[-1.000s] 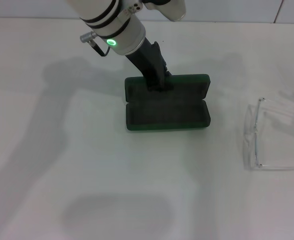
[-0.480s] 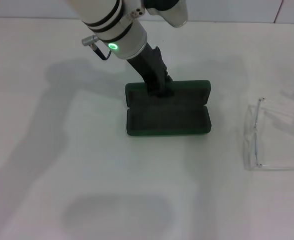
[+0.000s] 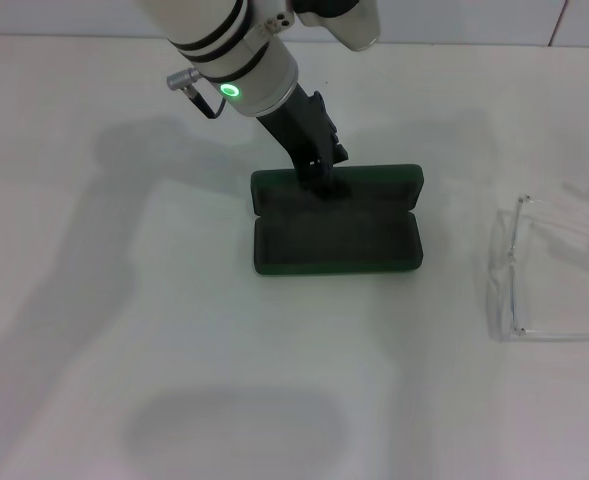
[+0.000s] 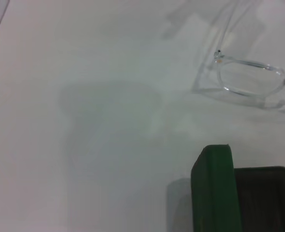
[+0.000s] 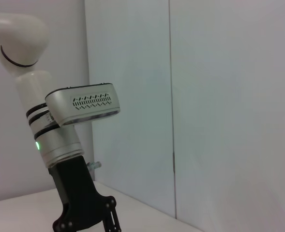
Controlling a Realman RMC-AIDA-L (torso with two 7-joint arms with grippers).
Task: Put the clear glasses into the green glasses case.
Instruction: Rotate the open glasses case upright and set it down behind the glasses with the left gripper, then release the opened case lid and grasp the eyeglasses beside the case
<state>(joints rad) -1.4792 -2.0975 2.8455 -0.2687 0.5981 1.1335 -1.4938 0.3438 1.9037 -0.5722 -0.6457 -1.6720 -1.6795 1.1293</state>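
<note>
Upper centre of the head view, the left gripper (image 3: 317, 178) sits at the raised lid of the green glasses case (image 3: 336, 240), lying open mid-frame; its fingers are parted. Far right, the clear glasses (image 3: 534, 270) rest on the white table (image 3: 124, 300), well apart from the case

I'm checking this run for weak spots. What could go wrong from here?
The left gripper sits at the lid of the open case; a careless move could drag the case or tip the lid shut. The glasses lie apart near the table's right side, almost see-through, so a grab could miss or nudge them off.
</note>
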